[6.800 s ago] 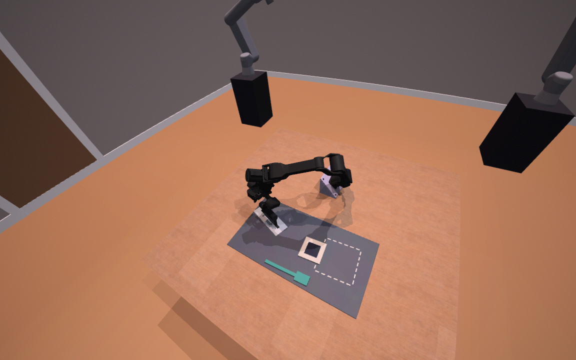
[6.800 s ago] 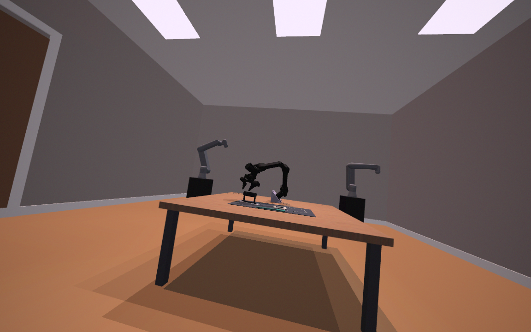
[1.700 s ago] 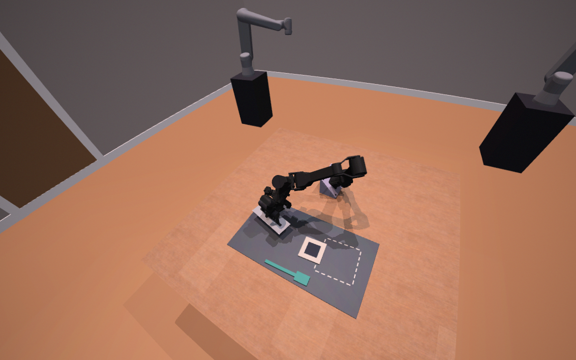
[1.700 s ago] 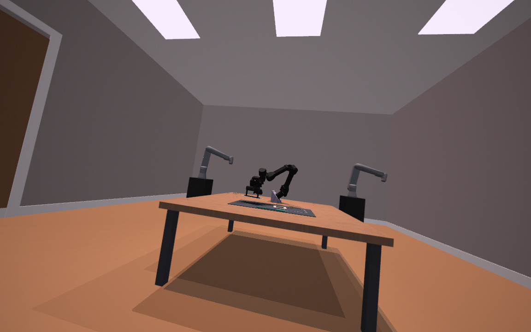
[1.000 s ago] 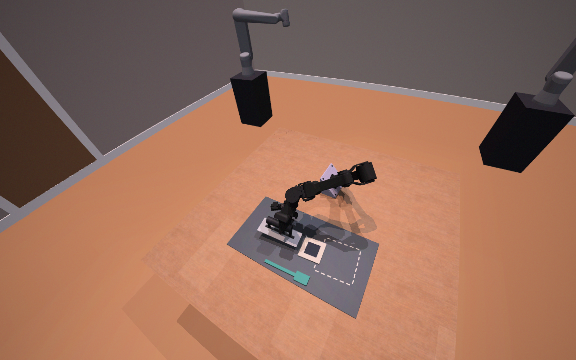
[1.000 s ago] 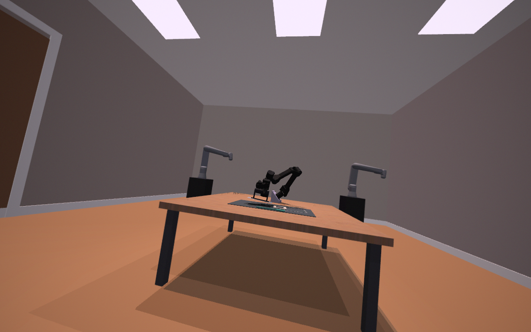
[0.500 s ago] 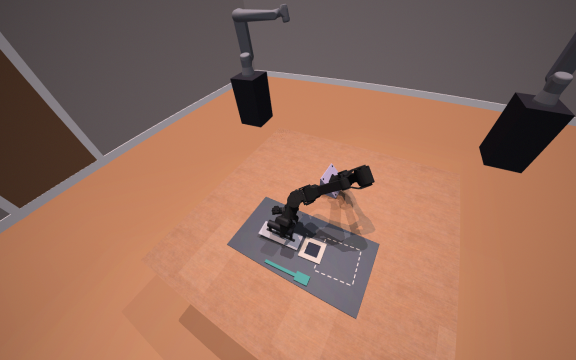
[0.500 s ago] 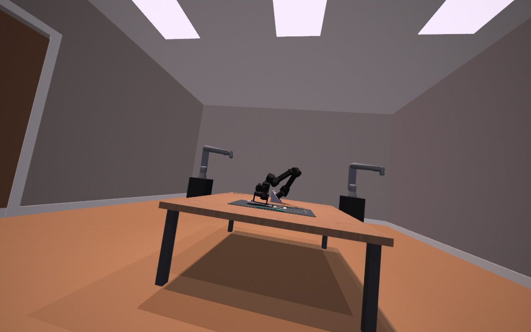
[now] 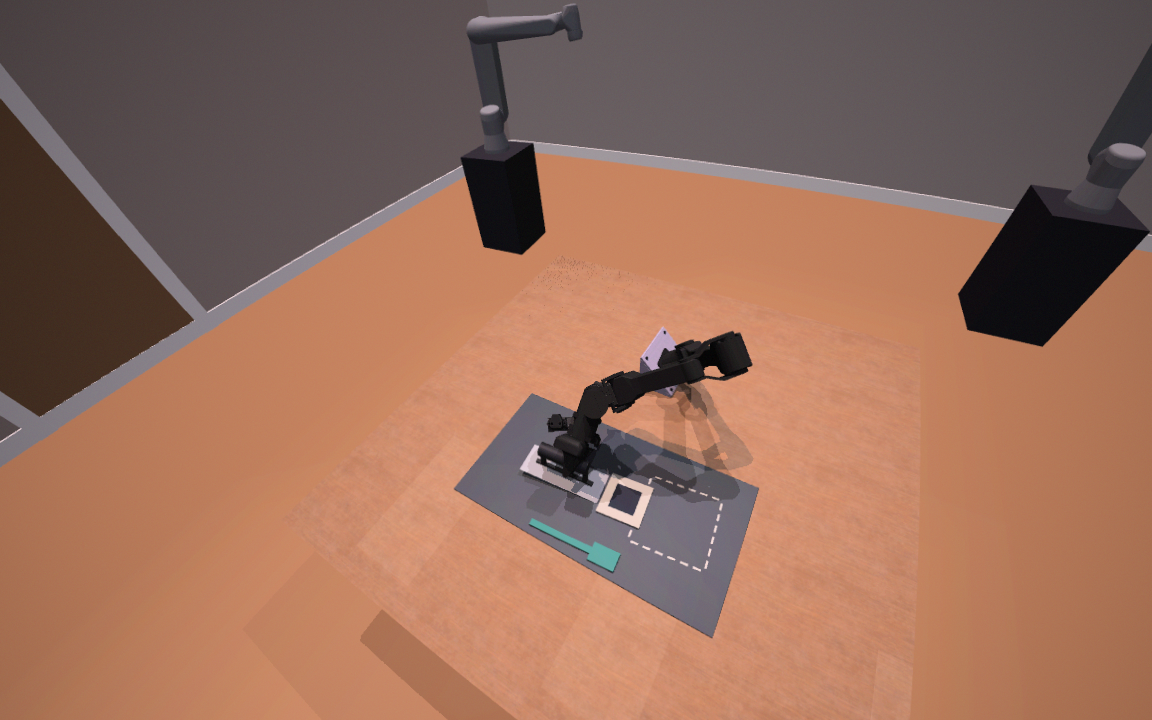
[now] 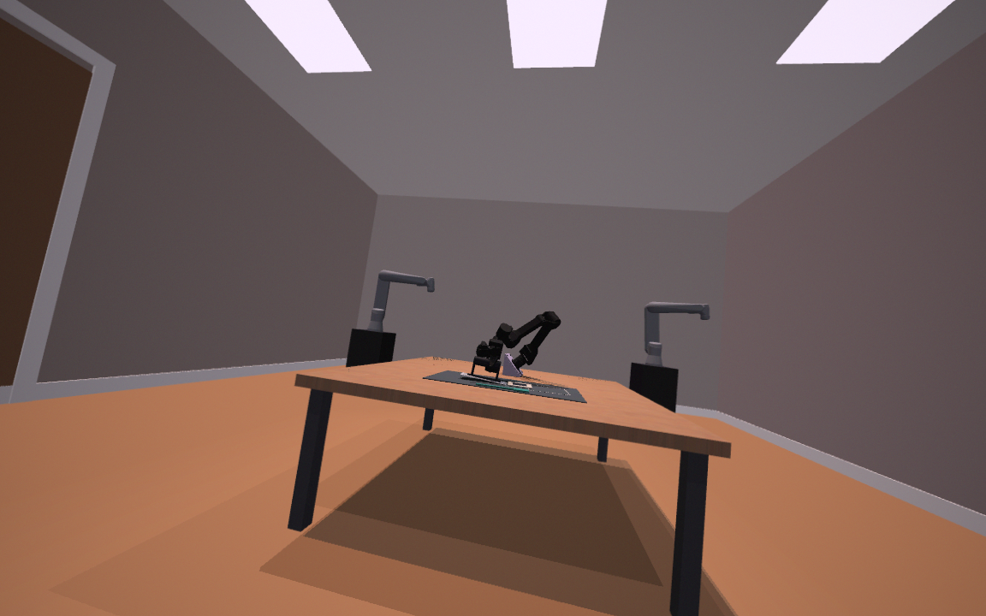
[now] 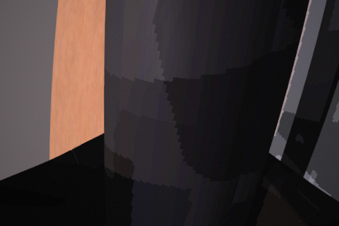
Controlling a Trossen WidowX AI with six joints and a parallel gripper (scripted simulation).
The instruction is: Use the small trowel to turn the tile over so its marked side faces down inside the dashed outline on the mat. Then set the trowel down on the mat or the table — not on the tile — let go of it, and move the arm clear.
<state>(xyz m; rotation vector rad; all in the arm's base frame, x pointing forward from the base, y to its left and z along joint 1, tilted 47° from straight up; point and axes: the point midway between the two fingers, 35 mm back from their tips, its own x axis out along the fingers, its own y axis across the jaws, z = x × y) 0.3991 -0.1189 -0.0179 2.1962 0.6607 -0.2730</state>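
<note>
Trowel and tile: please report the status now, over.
Gripper shut, on pale flat trowel, down at the mat. Teal tool lying on mat, not held. Tile marked side up, beside dashed outline.

black arm (image 10: 529,328) bent over dark mat (image 10: 567,393) (on wooden table (image 10: 374,384))

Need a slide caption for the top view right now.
Gripper shut on trowel down at the mat; teal tool lies on mat, tile mark-up beside dashed outline.
</note>
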